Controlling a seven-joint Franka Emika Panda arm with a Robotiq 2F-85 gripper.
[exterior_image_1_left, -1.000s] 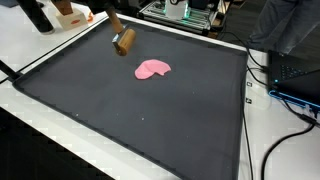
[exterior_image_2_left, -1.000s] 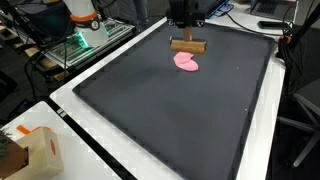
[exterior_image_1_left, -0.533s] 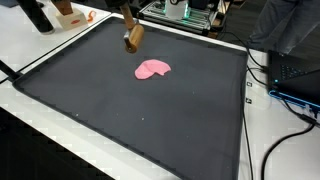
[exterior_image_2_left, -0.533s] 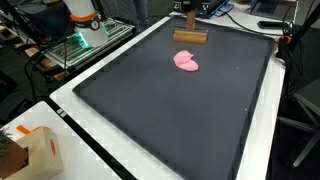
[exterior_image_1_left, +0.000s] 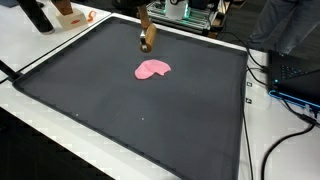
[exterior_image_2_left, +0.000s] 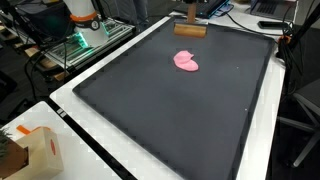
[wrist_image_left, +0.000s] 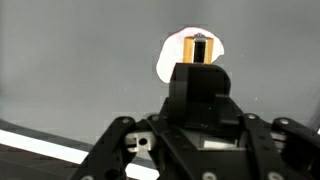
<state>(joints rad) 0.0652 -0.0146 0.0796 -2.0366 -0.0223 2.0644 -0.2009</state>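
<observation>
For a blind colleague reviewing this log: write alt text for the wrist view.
The black gripper, rising from the bottom edge, holds a wooden tool end-on in front of a pale pink blob lying on a dark grey mat. A white strip crosses the lower left corner.

Surfaces: mostly matt, little shine.
Block (exterior_image_1_left: 148, 38) looks like bare light wood, unvarnished; pink patch (exterior_image_1_left: 152, 69) soft and matt, cloth or putty unclear; mat (exterior_image_1_left: 120, 110) black and dull; gripper (wrist_image_left: 200, 52) casing black matt plastic — table (exterior_image_1_left: 40, 50) smooth white.
</observation>
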